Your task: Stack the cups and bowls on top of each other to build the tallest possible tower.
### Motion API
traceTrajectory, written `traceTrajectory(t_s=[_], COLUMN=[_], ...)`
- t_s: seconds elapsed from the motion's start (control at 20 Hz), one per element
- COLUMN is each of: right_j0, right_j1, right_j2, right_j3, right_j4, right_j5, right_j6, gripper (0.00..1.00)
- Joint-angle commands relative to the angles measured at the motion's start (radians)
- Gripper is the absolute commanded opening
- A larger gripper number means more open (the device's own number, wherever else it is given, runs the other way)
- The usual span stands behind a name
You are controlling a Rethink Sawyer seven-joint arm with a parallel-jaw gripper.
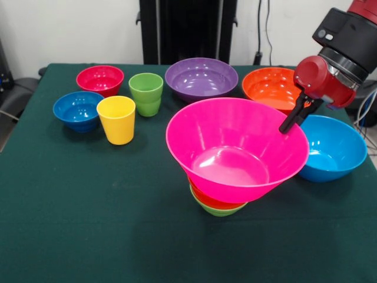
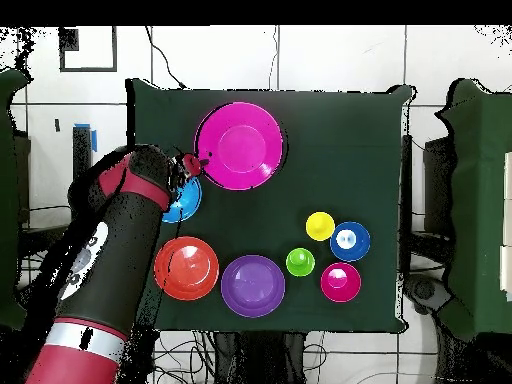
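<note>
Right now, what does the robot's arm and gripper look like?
The arm is bulky, black and red, with a silver band near its base. A rounded glossy red housing caps the wrist, and the gripper below it has thin black fingers.

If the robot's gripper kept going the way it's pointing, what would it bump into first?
The gripper points down and sits right at the rim of the big pink bowl, so it would probably push into that bowl's wall first. Depth is hard to judge here.

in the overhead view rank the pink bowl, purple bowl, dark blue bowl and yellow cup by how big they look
1. pink bowl, though it sits raised, nearer the camera
2. purple bowl
3. dark blue bowl
4. yellow cup
</note>
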Motion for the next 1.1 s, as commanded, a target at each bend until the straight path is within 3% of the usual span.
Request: traceTrajectory(t_s=[0.05, 1.1], right_j0=[-0.014, -0.019], right_j1=[0.03, 0.03], right_j2=[0.076, 0.072], right_j3=[0.003, 0.004], right_j4=[-0.045, -0.048], right_j5=[0.012, 0.006], right_j6=[0.059, 0.058], gripper=[0.0, 0.0])
